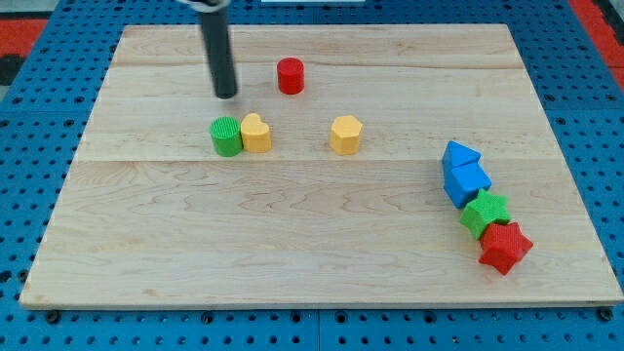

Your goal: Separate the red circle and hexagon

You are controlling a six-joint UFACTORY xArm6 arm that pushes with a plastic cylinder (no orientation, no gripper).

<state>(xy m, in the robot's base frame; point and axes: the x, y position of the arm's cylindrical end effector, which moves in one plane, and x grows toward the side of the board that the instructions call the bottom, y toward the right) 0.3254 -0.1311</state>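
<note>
The red circle (290,76) stands near the view's top, centre-left. The yellow hexagon (345,135) sits below and to its right, a clear gap between them. My tip (225,97) is at the end of the dark rod, left of the red circle and just above the green circle (225,136). The tip touches no block.
A yellow heart (256,133) touches the green circle's right side. At the view's right, two blue blocks (462,172), a green star (486,214) and a red star (504,248) form a chain. The wooden board (292,244) lies on a blue pegboard.
</note>
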